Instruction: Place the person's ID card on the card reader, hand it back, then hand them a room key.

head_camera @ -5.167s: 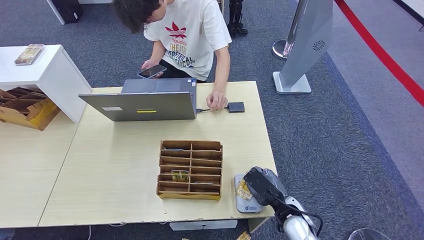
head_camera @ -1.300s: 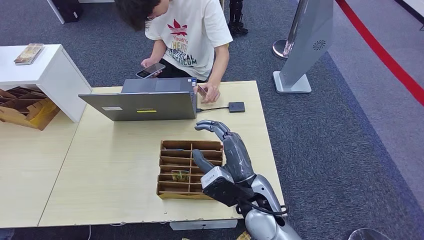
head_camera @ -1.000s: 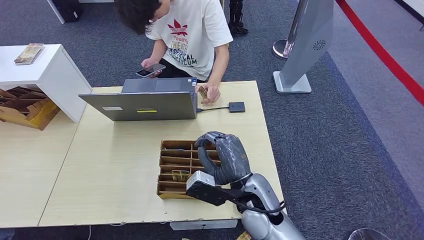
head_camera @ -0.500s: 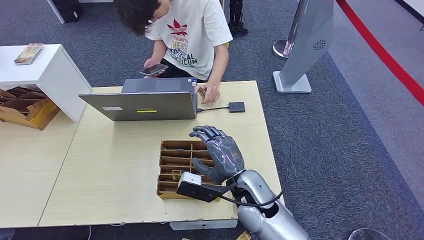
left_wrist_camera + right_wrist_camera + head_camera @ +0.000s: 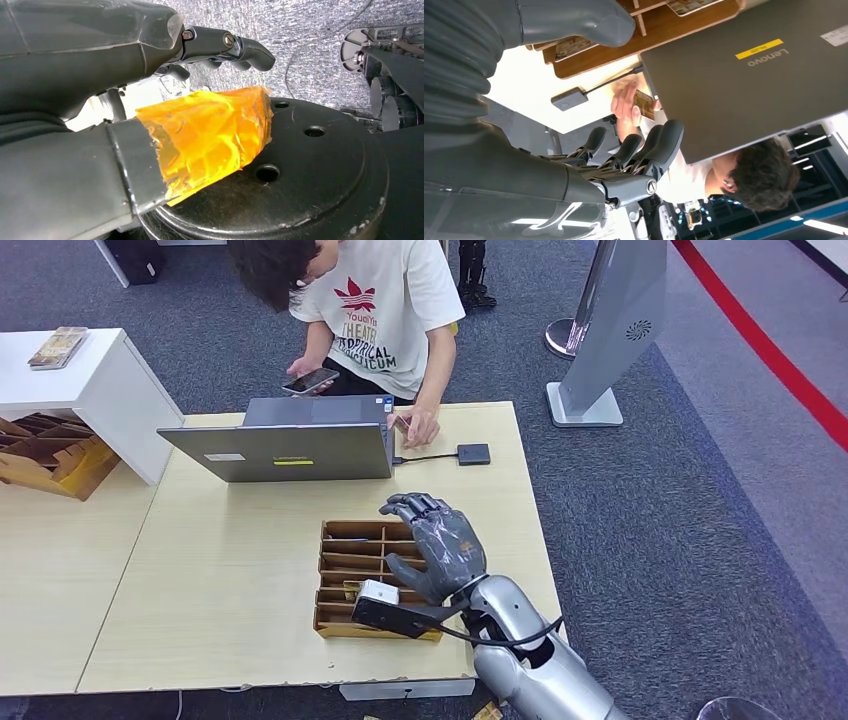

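Silver-armed right hand, fingers apart, now above the wooden organizer.

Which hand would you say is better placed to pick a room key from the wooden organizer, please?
Probably the right hand: it hovers open above the wooden organizer, where a card lies in a slot. The left hand hangs low over the carpet, beside the robot's body.

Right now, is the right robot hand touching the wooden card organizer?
No. In the head view the right robot hand overlaps the wooden card organizer from above, but it hovers clear of it.
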You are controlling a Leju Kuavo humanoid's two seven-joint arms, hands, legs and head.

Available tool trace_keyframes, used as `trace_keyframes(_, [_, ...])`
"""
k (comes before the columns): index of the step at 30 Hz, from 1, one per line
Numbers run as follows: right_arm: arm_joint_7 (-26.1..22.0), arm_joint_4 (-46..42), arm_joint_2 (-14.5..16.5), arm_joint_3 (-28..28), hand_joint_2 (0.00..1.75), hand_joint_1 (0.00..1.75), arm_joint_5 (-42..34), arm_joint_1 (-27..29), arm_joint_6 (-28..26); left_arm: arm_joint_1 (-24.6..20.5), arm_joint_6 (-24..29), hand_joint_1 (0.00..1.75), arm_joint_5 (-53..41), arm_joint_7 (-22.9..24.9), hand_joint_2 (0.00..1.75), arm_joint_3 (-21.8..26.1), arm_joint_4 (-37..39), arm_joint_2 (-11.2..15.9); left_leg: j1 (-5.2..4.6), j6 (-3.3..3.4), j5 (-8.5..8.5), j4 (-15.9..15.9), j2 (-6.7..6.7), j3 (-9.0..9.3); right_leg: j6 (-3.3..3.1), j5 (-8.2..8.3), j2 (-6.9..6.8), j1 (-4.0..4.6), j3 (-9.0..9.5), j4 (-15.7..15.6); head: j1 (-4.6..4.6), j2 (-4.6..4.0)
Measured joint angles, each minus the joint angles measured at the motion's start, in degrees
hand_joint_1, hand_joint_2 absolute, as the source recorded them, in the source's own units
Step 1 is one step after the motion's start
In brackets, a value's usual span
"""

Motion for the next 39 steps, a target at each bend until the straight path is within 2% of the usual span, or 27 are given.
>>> trace_keyframes(4, [0.62,1.19,-0.02,0.01,1.75,0.67,0.74,-0.1,-0.04,0.0,-0.05,0.0,0.0,0.01,0.0,-0.02,0.0,0.06,0.0,0.0,0.0,0.0,0.0,0.0,0.0,0.0,0.0,0.0,0.0,0.0,-0.01,0.0])
trace_keyframes(9, [1.0,2.36,-0.09,-0.05,1.75,0.84,1.28,-0.15,-0.04,0.0,-0.06,0.0,0.03,0.07,0.0,-0.02,0.01,0.07,0.0,0.0,0.0,0.0,0.0,0.0,0.0,0.0,0.0,0.0,0.0,0.0,0.01,0.0])
trace_keyframes(13, [1.56,3.4,-0.14,-0.26,1.75,0.88,1.56,-0.15,-0.01,0.0,-0.07,0.0,0.09,0.07,0.0,-0.04,0.0,0.07,0.0,0.0,0.0,0.0,0.0,0.01,0.0,0.0,0.0,0.0,0.0,0.0,-0.01,0.0])
trace_keyframes(21, [1.8,5.98,-0.19,-1.11,1.75,0.84,2.12,-0.12,-0.02,-0.01,-0.08,0.0,0.13,0.07,0.0,-0.12,0.0,0.07,0.0,0.0,0.0,0.0,0.0,0.01,0.0,0.0,0.0,0.0,0.0,0.0,0.01,0.0])
trace_keyframes(25, [1.86,6.85,-0.19,-1.64,1.75,0.76,2.35,-0.11,-0.02,-0.01,-0.08,0.0,0.13,0.07,0.0,-0.22,0.0,0.07,0.0,0.0,0.0,0.0,0.0,0.01,0.0,0.0,0.0,0.0,0.0,0.0,-0.01,0.0])
trace_keyframes(34, [1.96,8.08,-0.19,-2.27,1.75,0.77,2.52,-0.12,-0.02,-0.01,-0.09,0.0,0.15,0.07,0.0,-0.27,0.0,0.07,0.0,0.0,0.0,0.0,0.0,0.01,0.0,0.0,0.0,0.0,0.0,0.0,-0.01,0.0])
trace_keyframes(37, [2.05,8.45,-0.19,-2.59,1.75,0.94,2.6,-0.12,-0.02,-0.01,-0.09,0.0,0.15,0.07,0.0,-0.3,0.0,0.07,0.0,0.0,0.0,0.0,0.0,0.01,0.0,0.0,0.0,0.0,0.0,0.0,0.0,0.0])
trace_keyframes(39, [2.05,8.6,-0.19,-2.79,1.75,1.23,2.64,-0.15,-0.02,-0.02,-0.09,0.0,0.15,0.07,0.0,-0.31,0.01,0.07,0.0,0.0,0.0,0.01,0.0,0.01,0.0,0.0,0.0,0.0,0.0,0.0,-0.01,0.0])
